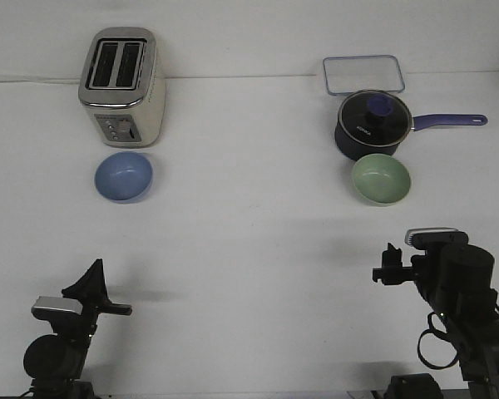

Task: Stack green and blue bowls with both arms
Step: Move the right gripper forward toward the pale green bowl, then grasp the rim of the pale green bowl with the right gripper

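The periwinkle blue bowl (124, 176) sits upright on the white table at the left, just in front of the toaster. The pale green bowl (382, 179) sits upright at the right, just in front of the dark saucepan. Both bowls are empty and far apart. My left gripper (100, 291) is low at the near left, well short of the blue bowl. My right gripper (388, 268) is at the near right, well short of the green bowl. Neither holds anything. From this angle I cannot see how the jaws stand.
A cream and silver toaster (123, 87) stands behind the blue bowl. A dark navy saucepan (373, 125) with a glass lid and a purple handle pointing right stands behind the green bowl. A clear rectangular container (363, 74) lies behind it.
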### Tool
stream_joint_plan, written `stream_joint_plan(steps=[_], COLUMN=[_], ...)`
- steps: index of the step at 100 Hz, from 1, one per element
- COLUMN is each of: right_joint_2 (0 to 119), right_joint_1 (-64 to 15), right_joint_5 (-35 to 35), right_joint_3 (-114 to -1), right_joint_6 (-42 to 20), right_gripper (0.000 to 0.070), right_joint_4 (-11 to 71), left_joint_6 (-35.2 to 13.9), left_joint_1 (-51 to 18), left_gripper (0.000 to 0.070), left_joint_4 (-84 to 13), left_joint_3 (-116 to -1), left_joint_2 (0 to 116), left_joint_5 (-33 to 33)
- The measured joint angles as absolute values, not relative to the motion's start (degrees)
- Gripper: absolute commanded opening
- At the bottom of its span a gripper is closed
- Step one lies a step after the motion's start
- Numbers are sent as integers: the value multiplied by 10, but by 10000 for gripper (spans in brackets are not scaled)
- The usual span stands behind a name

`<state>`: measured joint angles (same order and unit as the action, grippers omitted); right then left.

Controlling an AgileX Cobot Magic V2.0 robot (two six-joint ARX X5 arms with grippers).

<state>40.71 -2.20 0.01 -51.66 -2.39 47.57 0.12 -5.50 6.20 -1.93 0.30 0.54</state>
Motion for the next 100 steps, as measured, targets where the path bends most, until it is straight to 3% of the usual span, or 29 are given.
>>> stream_joint_plan(steps=[27, 49, 100], right_joint_2=[464, 595, 894], right_joint_1=[-13, 31, 118], right_joint_5=[3, 3, -30], right_joint_3=[-560, -638, -749], right_joint_6=[-28, -22, 7], right_gripper=[481, 481, 480], right_joint_4=[471, 462, 347], left_joint_6=[1, 1, 1], left_joint_1=[-55, -55, -55], left_gripper=[12, 12, 12], left_joint_4=[62, 62, 62], left_joint_3=[-19, -19, -19], left_joint_2=[3, 3, 3], left_joint_5=[5, 5, 5])
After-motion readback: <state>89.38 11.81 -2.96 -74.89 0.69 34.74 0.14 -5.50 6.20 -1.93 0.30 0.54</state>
